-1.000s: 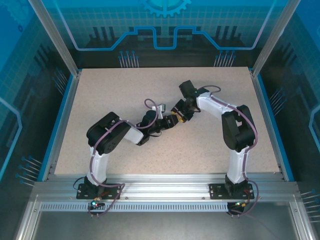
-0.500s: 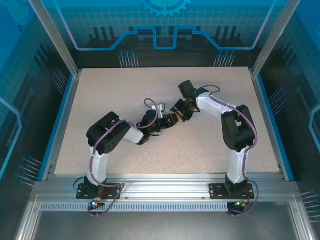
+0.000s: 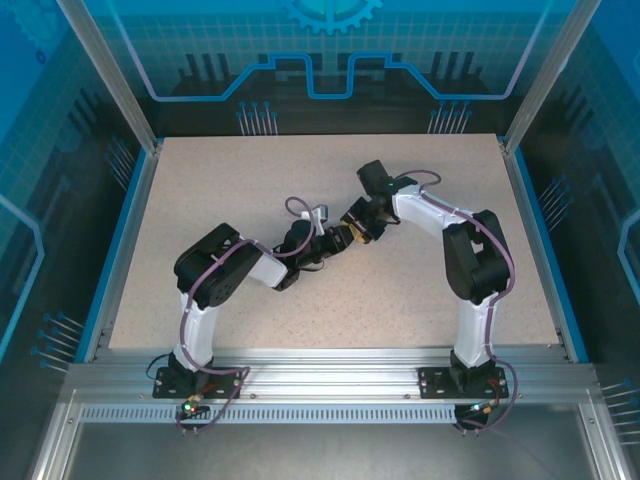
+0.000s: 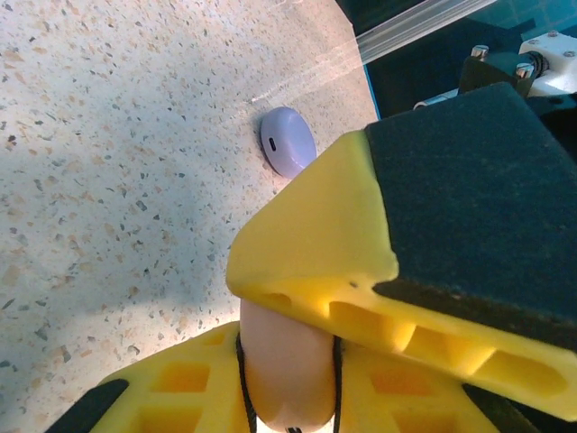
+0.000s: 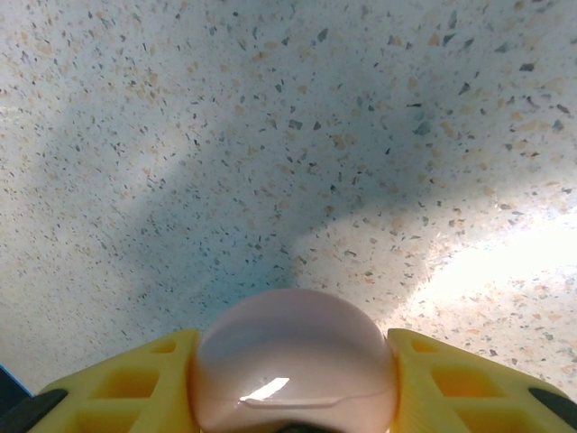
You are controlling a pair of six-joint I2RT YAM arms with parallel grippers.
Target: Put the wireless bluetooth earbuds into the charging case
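Plainly, both pincers clamp one pink case [image 5: 293, 356]: the right gripper [image 5: 291, 347] across its sides, the left gripper [image 4: 287, 379] apparently from the opposite end. Uneven pulling could twist it loose onto the table [image 5: 270, 135] beneath. Beyond the left fingertips a purple case [image 4: 288, 142] lies apart, obstructing nothing.

Camera positions

Top external: high, behind the arm bases, angled down over the whole table [image 3: 220, 190]. Left wrist: close, low, looking obliquely across the speckled surface. Right wrist: closer, facing almost straight down. Both wrist views share the pink case [image 5: 293, 356]
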